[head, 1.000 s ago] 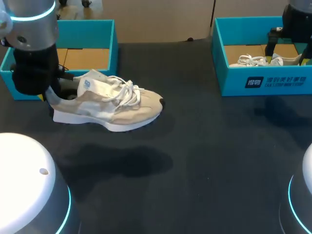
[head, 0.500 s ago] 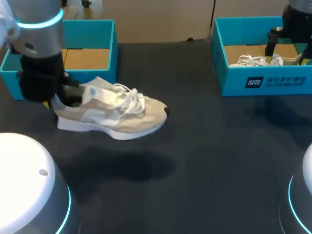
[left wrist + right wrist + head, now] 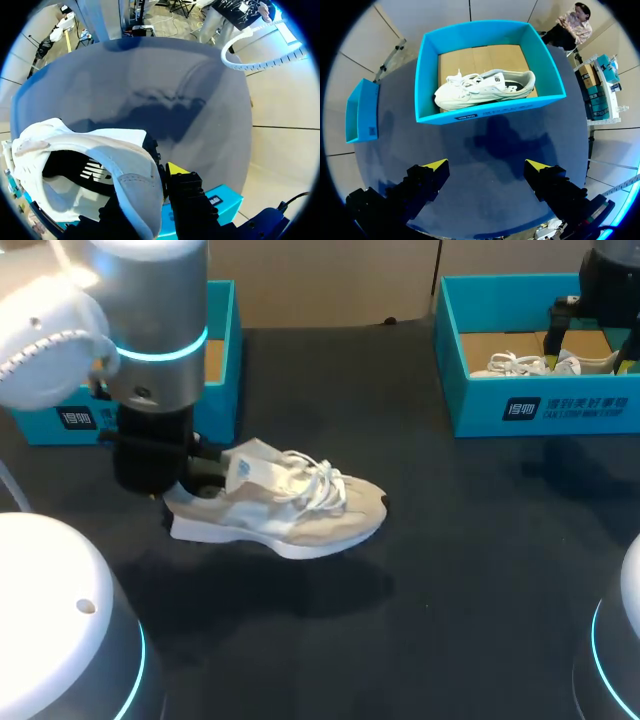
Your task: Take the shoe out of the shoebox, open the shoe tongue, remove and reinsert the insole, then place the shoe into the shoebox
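— Where's the shoe (image 3: 285, 505)?
— Left-middle, hanging over the bench (image 3: 450, 570), heel collar pinched by the left fingers (image 3: 182, 187). Light, soft upper: likely sags, so the stiffer heel suits. Right fingers (image 3: 434, 169) gape, empty.

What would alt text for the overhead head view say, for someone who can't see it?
The left gripper holds a beige-and-white sneaker by its heel, just above a dark table. An open teal shoebox stands behind it; the right gripper hangs over a second teal shoebox holding a white shoe.
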You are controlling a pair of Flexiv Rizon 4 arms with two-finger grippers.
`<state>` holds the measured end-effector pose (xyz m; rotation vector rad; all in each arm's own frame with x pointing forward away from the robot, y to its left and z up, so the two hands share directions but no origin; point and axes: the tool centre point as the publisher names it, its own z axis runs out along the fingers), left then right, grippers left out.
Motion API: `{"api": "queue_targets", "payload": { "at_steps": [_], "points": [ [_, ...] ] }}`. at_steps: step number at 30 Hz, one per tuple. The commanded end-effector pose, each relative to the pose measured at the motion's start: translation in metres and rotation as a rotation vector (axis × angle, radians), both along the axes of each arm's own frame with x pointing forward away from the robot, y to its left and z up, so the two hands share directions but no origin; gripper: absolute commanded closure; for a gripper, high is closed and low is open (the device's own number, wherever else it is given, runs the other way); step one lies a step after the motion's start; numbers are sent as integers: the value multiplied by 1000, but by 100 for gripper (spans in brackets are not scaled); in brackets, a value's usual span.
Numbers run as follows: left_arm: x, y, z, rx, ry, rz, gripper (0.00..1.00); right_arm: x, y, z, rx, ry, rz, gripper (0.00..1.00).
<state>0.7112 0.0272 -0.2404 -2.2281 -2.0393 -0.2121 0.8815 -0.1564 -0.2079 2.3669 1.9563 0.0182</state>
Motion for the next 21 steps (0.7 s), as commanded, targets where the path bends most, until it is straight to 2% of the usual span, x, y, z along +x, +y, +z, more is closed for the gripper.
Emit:
{"api": "queue_targets", "payload": {
  "at_steps": [1, 10, 21],
  "points": [
    [8, -19, -25, 33, 20, 17, 100, 0, 0, 0, 1, -2, 0, 0],
    [11, -42, -54, 10, 57, 45, 100, 0, 0, 0, 1, -2, 0, 0],
    [11, -42, -54, 10, 57, 45, 100, 0, 0, 0, 1, -2, 0, 0]
  ]
}}
